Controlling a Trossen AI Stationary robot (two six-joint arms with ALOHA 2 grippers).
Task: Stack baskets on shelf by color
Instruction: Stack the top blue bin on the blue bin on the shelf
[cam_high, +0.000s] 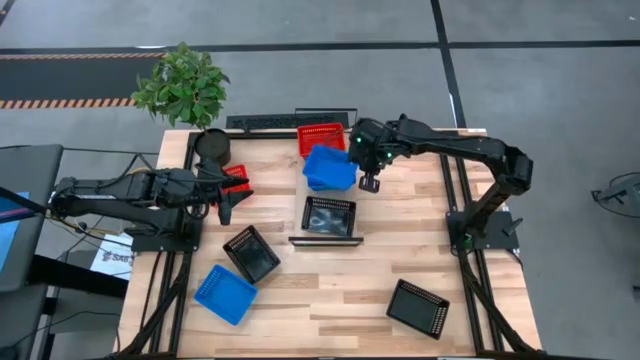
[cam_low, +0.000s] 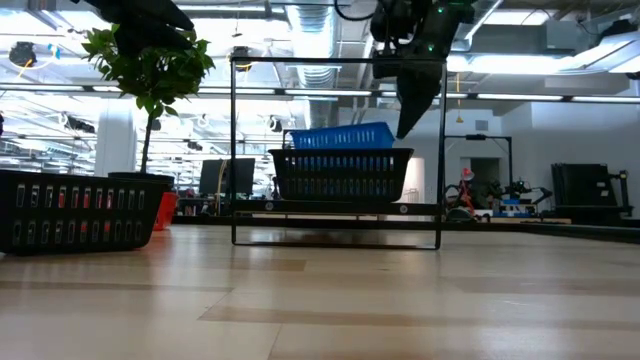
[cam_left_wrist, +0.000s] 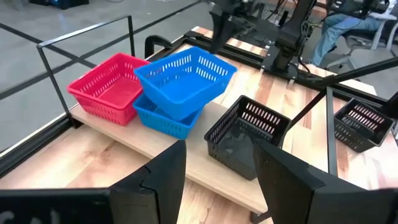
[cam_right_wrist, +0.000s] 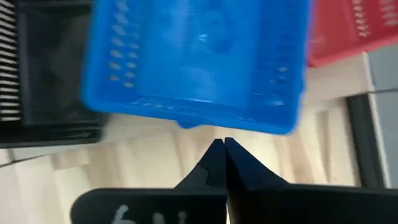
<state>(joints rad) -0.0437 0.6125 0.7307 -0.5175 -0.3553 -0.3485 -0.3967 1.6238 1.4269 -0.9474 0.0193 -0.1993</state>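
High view shows the right tool (cam_high: 369, 184) with fingers pressed together, empty, just beside two stacked blue perforated plastic baskets (cam_high: 329, 168) on the narrow light-wood shelf (cam_high: 326, 240). Beside them sit a red mesh basket (cam_high: 322, 137) and a black mesh basket (cam_high: 329, 215). The left tool (cam_high: 224, 212), part-open and empty, hovers over the wood-plank tabletop (cam_high: 340, 290).

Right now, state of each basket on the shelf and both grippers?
top blue basket: askew, nested crooked in the one below
lower blue basket: upright on shelf
red basket: upright, empty
black basket: upright, on shelf
right gripper: shut, empty, beside the blue stack
left gripper: open, empty, away from shelf
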